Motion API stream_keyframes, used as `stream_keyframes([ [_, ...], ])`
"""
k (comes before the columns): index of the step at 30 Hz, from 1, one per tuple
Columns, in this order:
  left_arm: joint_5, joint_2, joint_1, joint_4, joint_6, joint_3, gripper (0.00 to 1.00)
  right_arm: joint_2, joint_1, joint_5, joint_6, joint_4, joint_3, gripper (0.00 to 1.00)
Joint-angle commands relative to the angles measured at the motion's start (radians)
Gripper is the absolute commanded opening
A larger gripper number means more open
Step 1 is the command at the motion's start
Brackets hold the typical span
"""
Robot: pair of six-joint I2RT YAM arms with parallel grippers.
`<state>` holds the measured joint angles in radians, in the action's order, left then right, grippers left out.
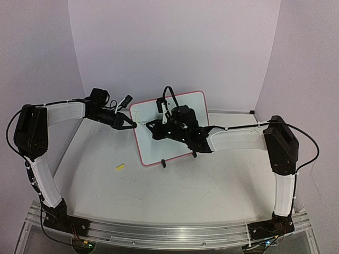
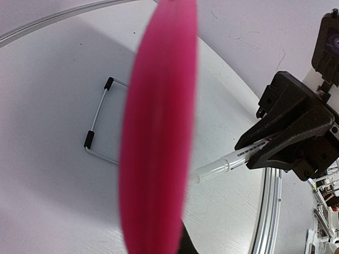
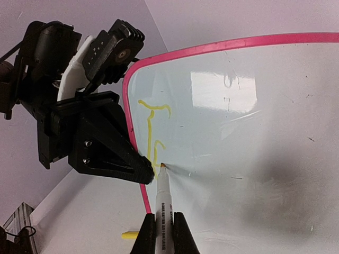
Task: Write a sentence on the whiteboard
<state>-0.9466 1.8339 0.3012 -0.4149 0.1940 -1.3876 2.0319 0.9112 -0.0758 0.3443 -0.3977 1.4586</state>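
Our left gripper [image 1: 125, 122] pinches the left edge of the board [image 1: 153, 151], which stands tilted mid-table, and steadies it. Of the sentence [image 3: 152, 124] only the first yellow strokes show, near the board's upper left corner (so we judge the writing barely begun). Our right gripper [image 3: 163, 233] is closed on the marker [image 3: 161, 193], tip on the board; next we must draw it rightward with light, even pressure.

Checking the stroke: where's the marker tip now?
Right wrist view: the marker tip touches the whiteboard at the end of the yellow writing, beside the left gripper.
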Motion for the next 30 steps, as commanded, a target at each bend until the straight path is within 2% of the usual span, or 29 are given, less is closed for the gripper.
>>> stream_keyframes([
  [1,0.039,-0.018,0.018,-0.041,0.034,-0.024,0.00,-0.041,-0.007,0.057,-0.010,-0.007,0.031,0.00],
  [30,0.043,-0.015,0.017,-0.044,0.039,-0.024,0.00,-0.031,-0.006,0.049,-0.013,-0.028,0.066,0.00],
])
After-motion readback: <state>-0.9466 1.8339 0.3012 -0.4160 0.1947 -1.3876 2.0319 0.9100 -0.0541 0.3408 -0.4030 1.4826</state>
